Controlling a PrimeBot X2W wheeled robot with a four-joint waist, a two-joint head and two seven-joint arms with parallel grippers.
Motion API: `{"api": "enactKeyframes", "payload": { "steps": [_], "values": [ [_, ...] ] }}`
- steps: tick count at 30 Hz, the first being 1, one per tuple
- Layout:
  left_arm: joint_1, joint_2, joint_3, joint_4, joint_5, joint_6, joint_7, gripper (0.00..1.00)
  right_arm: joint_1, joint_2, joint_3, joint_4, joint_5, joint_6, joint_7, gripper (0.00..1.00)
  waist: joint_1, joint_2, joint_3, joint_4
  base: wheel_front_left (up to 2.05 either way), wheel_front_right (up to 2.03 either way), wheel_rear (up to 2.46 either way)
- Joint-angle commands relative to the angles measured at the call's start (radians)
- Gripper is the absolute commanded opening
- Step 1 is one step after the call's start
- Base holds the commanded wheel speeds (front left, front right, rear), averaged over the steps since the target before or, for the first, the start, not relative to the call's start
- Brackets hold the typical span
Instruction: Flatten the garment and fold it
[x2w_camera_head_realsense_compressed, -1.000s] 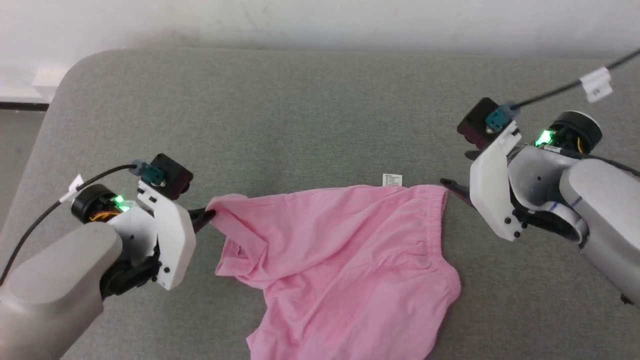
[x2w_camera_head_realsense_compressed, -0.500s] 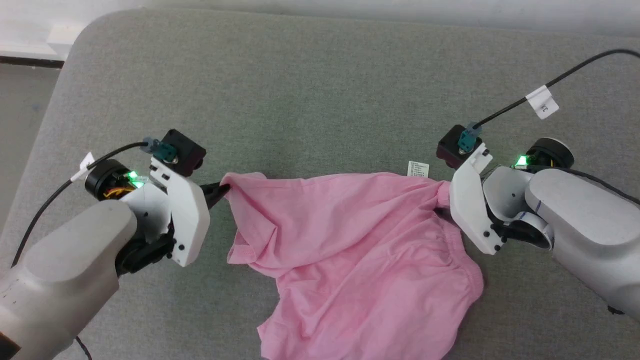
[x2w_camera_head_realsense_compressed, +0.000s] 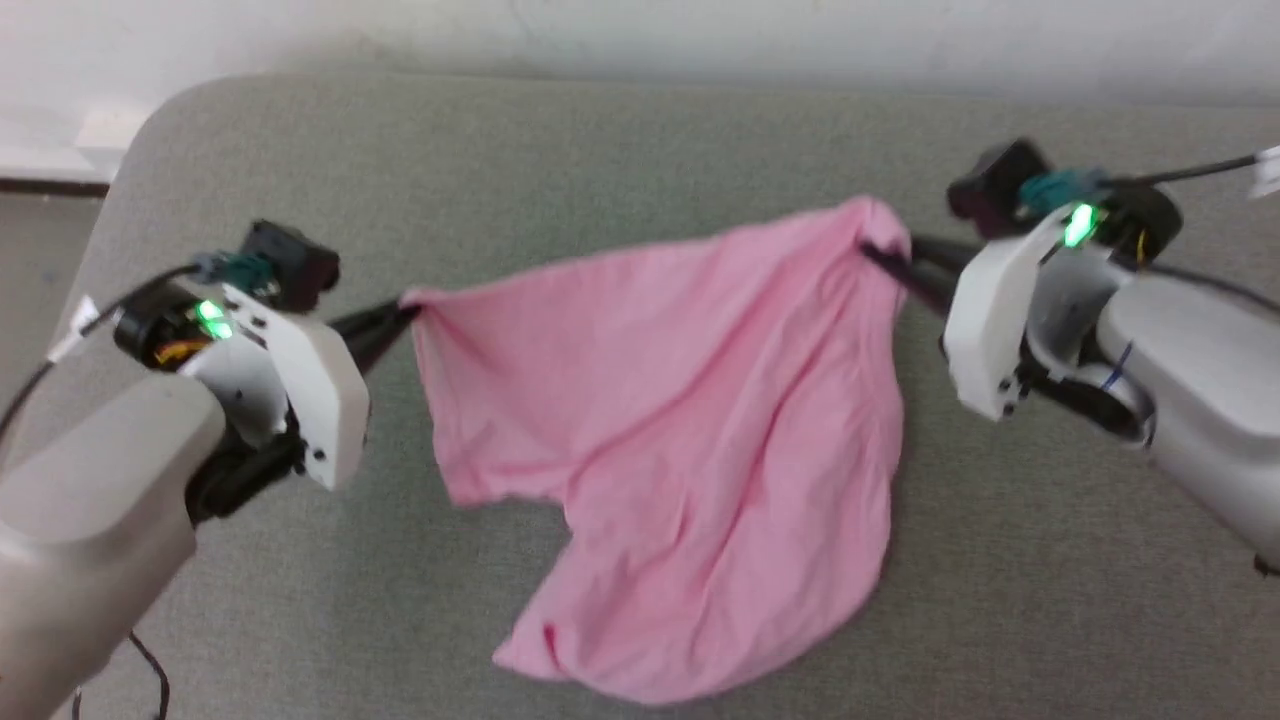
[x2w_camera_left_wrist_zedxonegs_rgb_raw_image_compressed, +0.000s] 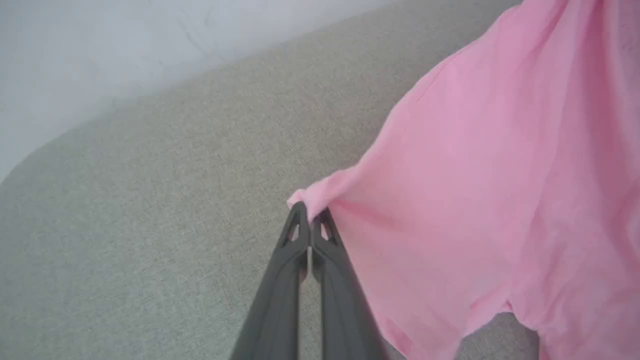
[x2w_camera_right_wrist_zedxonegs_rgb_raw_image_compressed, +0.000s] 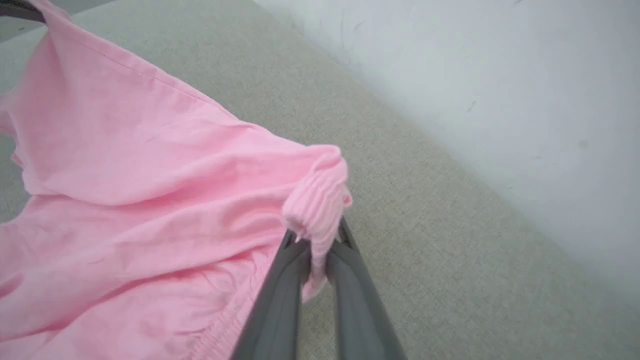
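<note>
Hanging wrinkled, the pink shorts (x2w_camera_head_realsense_compressed: 680, 420) stretched between the left gripper (x2w_camera_head_realsense_compressed: 408, 312), clamped on a corner, and the right gripper (x2w_camera_head_realsense_compressed: 872, 252), clamped on the gathered waistband (x2w_camera_right_wrist_zedxonegs_rgb_raw_image_compressed: 317, 200).

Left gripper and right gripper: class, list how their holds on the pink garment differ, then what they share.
The left gripper pinches a thin, plain corner of the garment; the right gripper grips a thick bunch of gathered waistband. Left jaws nearly touch; right jaws stand slightly apart. Both are shut on the fabric, holding it spread between them.
</note>
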Motion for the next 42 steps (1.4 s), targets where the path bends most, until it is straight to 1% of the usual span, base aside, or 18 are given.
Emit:
{"api": "enactKeyframes", "payload": {
  "steps": [1, 5, 10, 14, 20, 25, 29, 32, 36, 38, 42],
  "values": [
    [-0.029, 0.003, 0.015, -0.003, 0.010, 0.005, -0.021, 0.00, -0.020, -0.006, -0.007, -0.010, 0.011, -0.002, -0.026, 0.00, -0.0001, 0.0000, -0.038, -0.027, 0.00, 0.00, 0.00],
    [-0.082, 0.012, 0.058, -0.024, 0.033, 0.033, -0.080, 0.00, -0.086, -0.047, -0.031, -0.030, 0.000, -0.002, -0.147, 0.00, -0.0001, 0.0000, -0.058, -0.046, 0.00, 0.00, 0.00],
    [-0.205, 0.014, 0.104, -0.048, 0.087, 0.071, -0.114, 0.00, -0.194, -0.084, -0.078, -0.012, -0.042, -0.002, -0.238, 0.00, -0.0001, 0.0000, -0.041, -0.071, 0.00, 0.00, 0.00],
    [-0.330, -0.019, 0.149, -0.045, 0.116, 0.093, -0.134, 0.00, -0.303, -0.083, -0.145, 0.042, -0.089, -0.002, -0.282, 0.00, -0.0001, 0.0000, 0.007, -0.087, 0.00, 0.00, 0.00],
    [-0.549, -0.070, 0.218, 0.021, 0.166, 0.113, -0.183, 0.00, -0.479, -0.065, -0.235, 0.110, -0.191, -0.002, -0.310, 0.00, -0.0001, 0.0000, 0.120, -0.111, 0.00, 0.00, 0.00],
    [-0.712, -0.118, 0.248, 0.081, 0.205, 0.119, -0.210, 0.00, -0.631, -0.049, -0.302, 0.170, -0.296, -0.002, -0.323, 0.00, -0.0001, 0.0000, 0.212, -0.119, 0.00, 0.00, 0.00],
    [-0.796, -0.162, 0.260, 0.138, 0.217, 0.115, -0.230, 0.00, -0.715, -0.033, -0.341, 0.213, -0.379, -0.002, -0.328, 0.00, -0.0001, 0.0000, 0.271, -0.120, 0.00, 0.00, 0.00],
    [-0.825, -0.180, 0.262, 0.183, 0.222, 0.106, -0.255, 0.00, -0.733, -0.011, -0.358, 0.240, -0.412, -0.002, -0.330, 0.00, -0.0001, 0.0000, 0.305, -0.126, 0.00, 0.00, 0.00],
    [-0.789, -0.193, 0.257, 0.241, 0.218, 0.093, -0.295, 0.00, -0.685, 0.013, -0.373, 0.249, -0.436, -0.002, -0.332, 0.00, -0.0001, 0.0000, 0.321, -0.130, 0.00, 0.00, 0.00],
    [-0.748, -0.195, 0.249, 0.255, 0.222, 0.091, -0.316, 0.00, -0.636, 0.014, -0.390, 0.219, -0.453, -0.002, -0.333, 0.00, -0.0001, 0.0000, 0.317, -0.132, 0.00, 0.00, 0.00],
    [-0.609, -0.186, 0.252, 0.243, 0.215, 0.100, -0.346, 0.00, -0.471, 0.009, -0.425, 0.125, -0.481, -0.002, -0.333, 0.00, -0.0001, 0.0000, 0.281, -0.137, 0.00, 0.00, 0.00]
  ]
}}
